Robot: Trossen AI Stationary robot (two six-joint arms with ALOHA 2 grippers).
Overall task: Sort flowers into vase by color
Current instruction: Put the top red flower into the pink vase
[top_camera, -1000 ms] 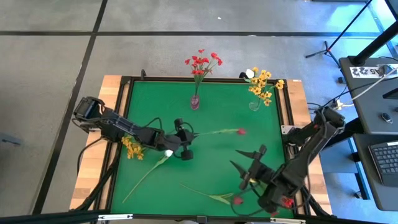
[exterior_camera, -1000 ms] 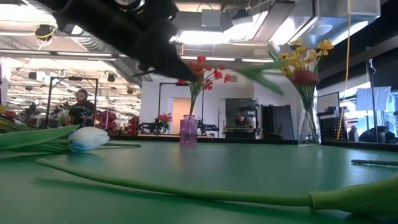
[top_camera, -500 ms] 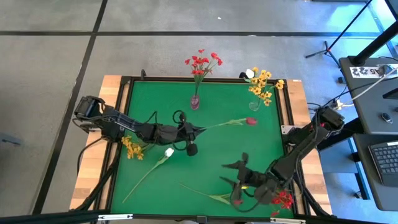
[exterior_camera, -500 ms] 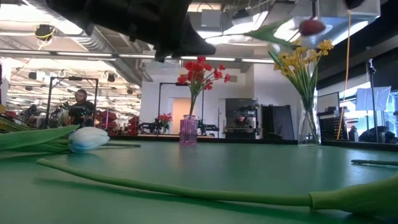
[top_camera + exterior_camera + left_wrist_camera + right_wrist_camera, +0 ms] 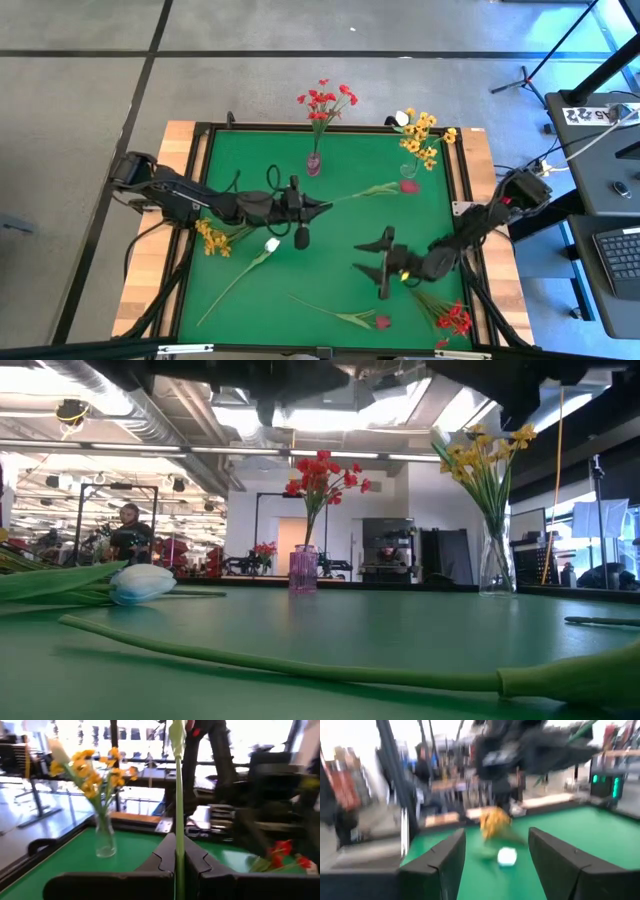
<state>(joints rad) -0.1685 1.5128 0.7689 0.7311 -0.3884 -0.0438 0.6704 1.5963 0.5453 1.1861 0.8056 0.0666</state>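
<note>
Overhead and level views of a green table (image 5: 330, 230) with flowers being sorted. The left gripper (image 5: 318, 207) reaches over the middle of the table, its fingers (image 5: 165, 857) pressed together on the thin green stem of a dark red bud (image 5: 408, 186). This flower hangs in the air, stem nearly level, with the bud at the right end, close beside the clear vase (image 5: 409, 168) at the far right. That vase holds yellow-orange blossom clusters (image 5: 424, 135) and one white bud (image 5: 402, 118); the blossoms are small and many on branching green stems. In the left wrist view the pinched stem runs straight up between the fingers, with the clear vase standing beyond.

A pink vase (image 5: 314, 163) at the far middle holds red blossom clusters (image 5: 325, 100).

The right gripper (image 5: 372, 267) hovers over the near right part of the table with its fingers (image 5: 445, 860) spread wide apart and nothing between them.

Loose flowers lie flat on the table: a white bud on a long stem (image 5: 271, 244) at the near left, a yellow-orange cluster (image 5: 212, 238) by the left edge, a second dark red bud (image 5: 382, 322) at the near middle, and a red cluster (image 5: 454, 320) at the near right corner.
</note>
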